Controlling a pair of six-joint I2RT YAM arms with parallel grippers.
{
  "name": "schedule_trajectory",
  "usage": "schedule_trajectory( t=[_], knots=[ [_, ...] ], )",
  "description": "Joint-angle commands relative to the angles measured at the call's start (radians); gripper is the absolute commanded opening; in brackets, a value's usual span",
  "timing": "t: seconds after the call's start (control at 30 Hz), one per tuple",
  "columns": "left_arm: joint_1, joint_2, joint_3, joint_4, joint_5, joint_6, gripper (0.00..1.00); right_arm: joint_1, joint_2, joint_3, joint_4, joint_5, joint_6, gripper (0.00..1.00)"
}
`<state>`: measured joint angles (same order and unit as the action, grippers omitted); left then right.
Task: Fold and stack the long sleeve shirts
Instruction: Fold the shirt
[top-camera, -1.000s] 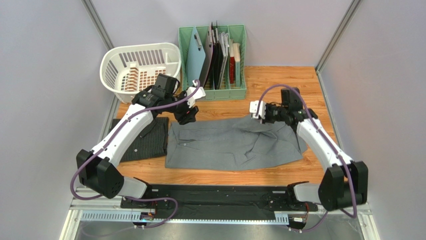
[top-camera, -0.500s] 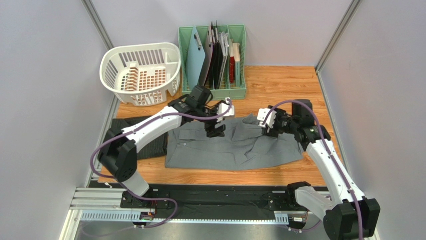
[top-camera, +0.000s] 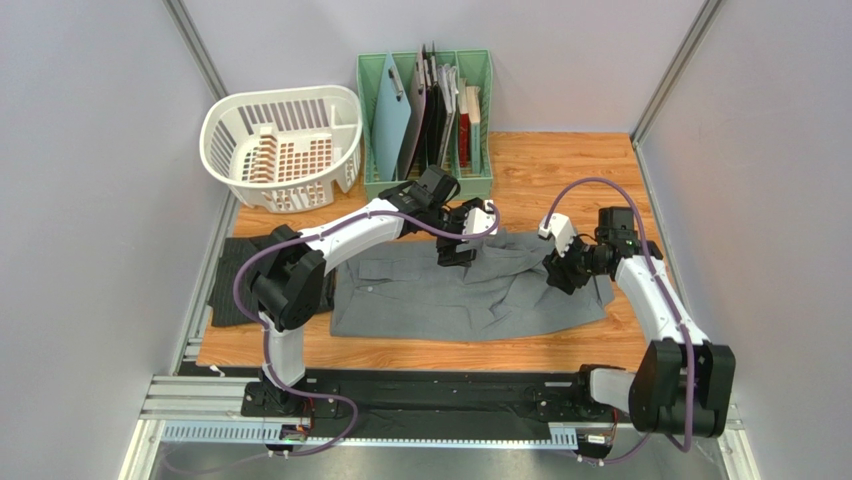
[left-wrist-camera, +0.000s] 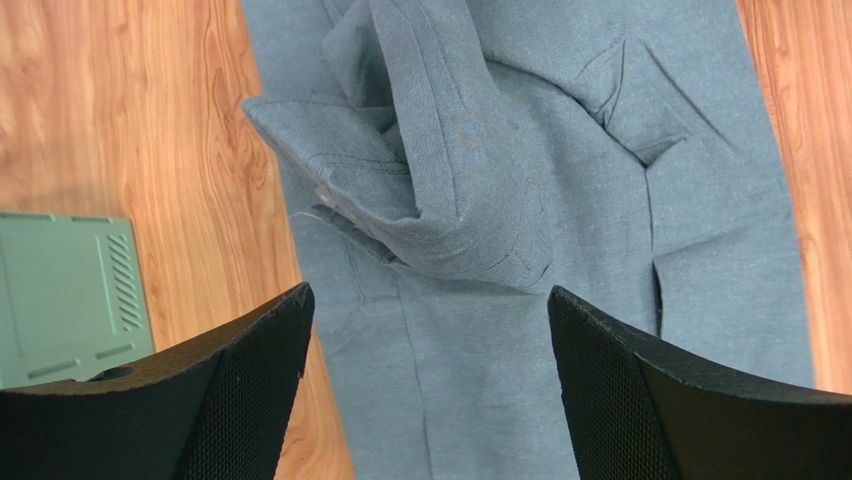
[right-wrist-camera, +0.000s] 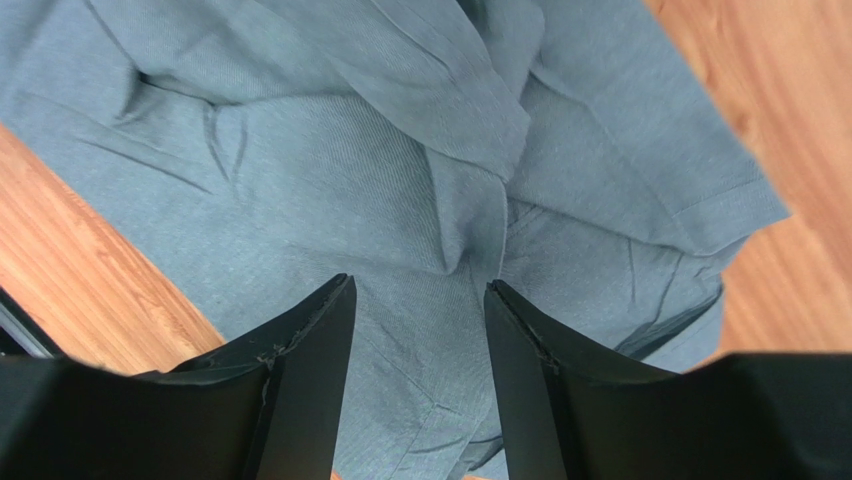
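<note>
My left gripper (top-camera: 455, 250) hangs just in front of the green file rack (top-camera: 478, 185), on the side toward my bases. Its jaws are spread wide and hold nothing. Through the left wrist camera I look down between my two fingers (left-wrist-camera: 240, 385) onto the grey shirt (left-wrist-camera: 560, 200). A bunched ridge of folded cloth lies straight under the gap, clear of both pads. A corner of the rack (left-wrist-camera: 60, 300) shows beside the finger on that side.

My right gripper (top-camera: 563, 275) sits in front of the rack and off to its right, over the right end of the same shirt. Its jaws stand partly apart, narrower than the left pair, and grip nothing. In the right wrist view a crease in the grey cloth (right-wrist-camera: 400, 180) runs down toward the gap between the fingers (right-wrist-camera: 300, 370), with the fabric lying below them.

The grey shirt (top-camera: 470, 295) lies spread on the wooden table (top-camera: 560, 170) in front of the rack. It reaches past the rack on both sides and is rumpled where my two grippers hover.

The dark pinstriped shirt (top-camera: 232, 300) lies flat, further left of the rack and nearer my bases. Its right edge is just beside the grey shirt's left edge, and my left arm crosses above it. It is well apart from both grippers. A white laundry basket (top-camera: 280, 130) stands just beside the rack's left side.
</note>
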<state>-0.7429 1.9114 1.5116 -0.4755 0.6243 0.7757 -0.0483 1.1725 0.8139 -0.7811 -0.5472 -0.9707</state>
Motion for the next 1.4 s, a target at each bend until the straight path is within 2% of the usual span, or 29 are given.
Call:
schedule_trajectory(
  t=[0.0,0.2,0.3,0.33,0.43,0.53,0.63,0.73,0.77,0.83,0.87,0.93,1.1,1.13,1.23,1.27,1.37],
  knots=[
    [-0.018,-0.009,0.030,0.038,0.061,0.125,0.92,-0.039,0.104,0.017,0.086,-0.017,0.065,0.56],
    [-0.039,0.040,0.100,0.038,0.049,0.186,0.93,-0.039,0.243,0.074,0.135,-0.048,0.089,0.54],
    [-0.047,0.072,0.137,-0.001,0.048,0.240,0.92,-0.041,0.311,0.109,0.132,-0.053,0.089,0.44],
    [-0.050,0.081,0.144,-0.018,0.052,0.260,0.91,-0.041,0.320,0.119,0.128,-0.054,0.092,0.35],
    [-0.058,0.098,0.148,-0.078,0.046,0.364,0.86,-0.041,0.322,0.137,0.106,-0.065,0.092,0.17],
    [-0.064,0.107,0.151,-0.136,0.046,0.444,0.80,-0.041,0.286,0.123,0.085,-0.076,0.055,0.08],
    [-0.070,0.107,0.154,-0.222,0.038,0.528,0.72,-0.041,0.256,0.102,0.063,-0.076,0.033,0.00],
    [-0.078,0.106,0.157,-0.276,0.005,0.550,0.48,-0.041,0.224,0.076,0.048,-0.065,0.018,0.00],
    [-0.076,0.104,0.170,-0.288,-0.012,0.541,0.37,-0.041,0.210,0.067,0.034,-0.062,0.003,0.00],
    [-0.076,0.091,0.176,-0.305,-0.031,0.501,0.22,-0.041,0.164,0.045,0.023,-0.062,-0.011,0.00],
    [-0.076,0.083,0.173,-0.305,-0.047,0.481,0.10,-0.041,0.145,0.035,0.016,-0.060,-0.020,0.00],
    [-0.076,0.051,0.170,-0.313,-0.061,0.420,0.02,-0.041,0.092,0.007,0.010,-0.059,-0.036,0.00],
    [-0.036,0.000,0.217,-0.425,-0.074,0.217,0.00,-0.041,-0.010,-0.058,-0.004,-0.053,-0.097,0.00],
    [-0.026,0.003,0.264,-0.508,-0.074,0.126,0.00,-0.041,-0.040,-0.079,-0.006,-0.051,-0.111,0.00],
    [0.034,0.024,0.369,-0.714,-0.006,-0.013,0.00,-0.041,-0.082,-0.107,-0.014,-0.051,-0.155,0.00],
    [0.069,0.031,0.386,-0.751,0.044,-0.124,0.00,-0.041,-0.106,-0.125,-0.021,-0.059,-0.167,0.00],
    [0.117,0.049,0.407,-0.893,0.161,-0.298,0.00,-0.041,-0.155,-0.154,-0.026,-0.082,-0.210,0.00]
  ],
)
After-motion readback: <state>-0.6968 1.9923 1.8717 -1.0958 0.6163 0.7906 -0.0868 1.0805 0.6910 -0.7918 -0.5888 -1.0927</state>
